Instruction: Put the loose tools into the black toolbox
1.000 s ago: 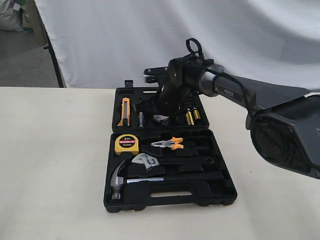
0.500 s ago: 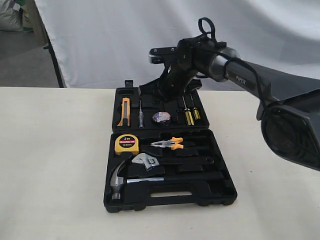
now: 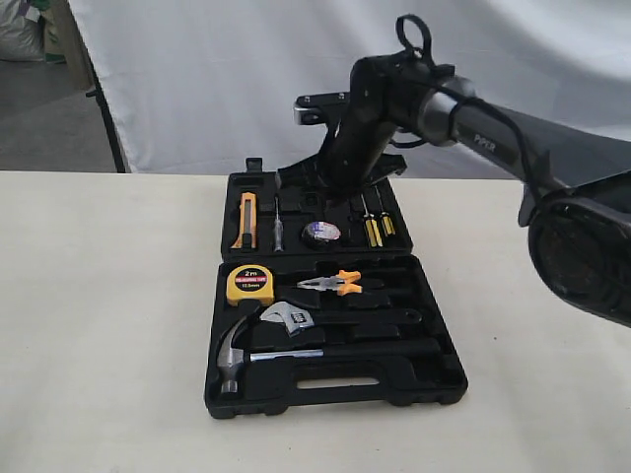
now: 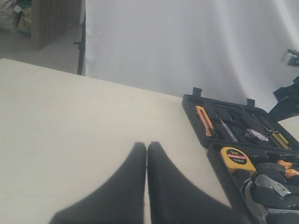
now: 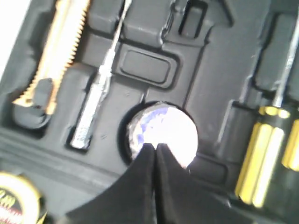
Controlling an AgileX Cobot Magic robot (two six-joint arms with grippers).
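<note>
Right gripper [image 5: 155, 147]: jaws pressed shut on nothing, raised over the far half of the large black moulded plastic toolbox [image 3: 335, 396]
Small dark tape roll [image 3: 320, 232]: seated in its round recess, below the fingertips and apart from them
Near half: silver-headed claw hammer [image 3: 237, 357] and silver-jawed adjustable wrench [image 3: 286, 317], both bedded
Left gripper [image 4: 147, 145]: closed, idle over the cream table [image 4: 70, 116]
Best exit, by the look of it: straight up, clear of the yellow-handled screwdrivers [image 3: 375, 229]; then away

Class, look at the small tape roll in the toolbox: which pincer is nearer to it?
Right. The right pincer hangs just above the tape roll; the left pincer sits over the table, well outside the toolbox.
</note>
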